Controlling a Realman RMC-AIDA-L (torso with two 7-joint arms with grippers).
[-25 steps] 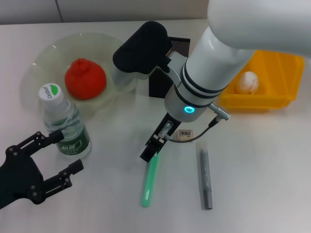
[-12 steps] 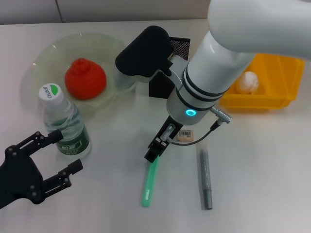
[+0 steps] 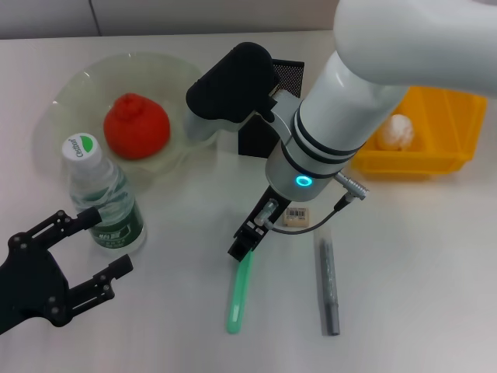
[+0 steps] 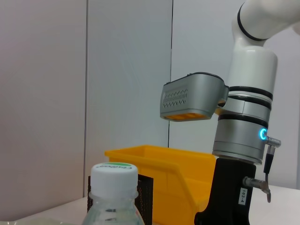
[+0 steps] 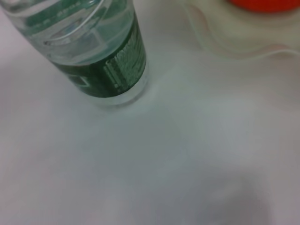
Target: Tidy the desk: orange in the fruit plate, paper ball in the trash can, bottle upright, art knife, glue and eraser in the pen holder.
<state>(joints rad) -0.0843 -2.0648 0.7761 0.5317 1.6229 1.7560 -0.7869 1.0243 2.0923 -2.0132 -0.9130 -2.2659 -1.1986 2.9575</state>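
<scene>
The right arm reaches down over the middle of the white tabletop (image 3: 435, 256), its black right claw (image 3: 247, 239) low at the upper end of a green pen-shaped art knife (image 3: 238, 291), just beside the tiny beige barcode-stickered eraser (image 3: 297, 215); I cannot tell whether its fingers are parted or closed. The left claw (image 3: 87, 250) hangs spread wide and holding nothing, near the upright clear plastic bottle (image 3: 105, 198) with its green label. The red-orange knobbly orange (image 3: 137, 126) sits in the pale green ruffled fruit plate (image 3: 62, 97), and the black mesh pen holder (image 3: 287, 75) stands behind the right arm beside the yellow plastic trash can (image 3: 446, 116).

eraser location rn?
In the head view the eraser lies on the desk near the middle, just right of the right gripper, above the grey pen-like tool and in front of the pen holder.
</scene>
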